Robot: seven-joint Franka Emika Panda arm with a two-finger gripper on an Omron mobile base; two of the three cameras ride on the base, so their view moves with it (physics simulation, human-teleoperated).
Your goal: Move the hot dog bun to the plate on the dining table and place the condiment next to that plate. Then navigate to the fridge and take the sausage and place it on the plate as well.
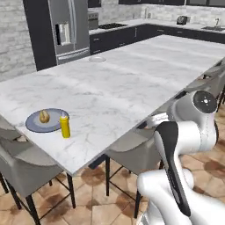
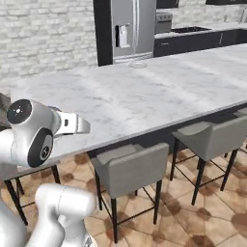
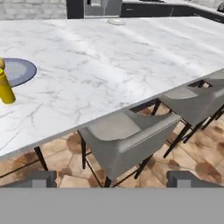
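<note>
On the near left corner of the desk (image 1: 114,88) we count one blue-grey plate (image 1: 35,124), with one hot dog bun (image 1: 44,116) resting on it. One yellow condiment (image 1: 65,125) bottle stands upright just beside the plate's right edge, close to the desk's front edge. In the hand view we see that bottle at the left border, with the plate behind it.

Far across the marble top lies one small whitish dish (image 1: 97,59), well apart from the plate. Behind it stands one silver-grey fridge (image 1: 68,28), doors shut, with its dispenser panel facing us. We cannot make out any sausage.

In the right base view we count two grey stools (image 2: 132,166) in full along the desk's front, with a third cut off at the right border.

Our pincer (image 3: 112,178) hangs over the tiled floor (image 3: 192,157) in front of the stools, its two tips set wide apart and holding nothing.
</note>
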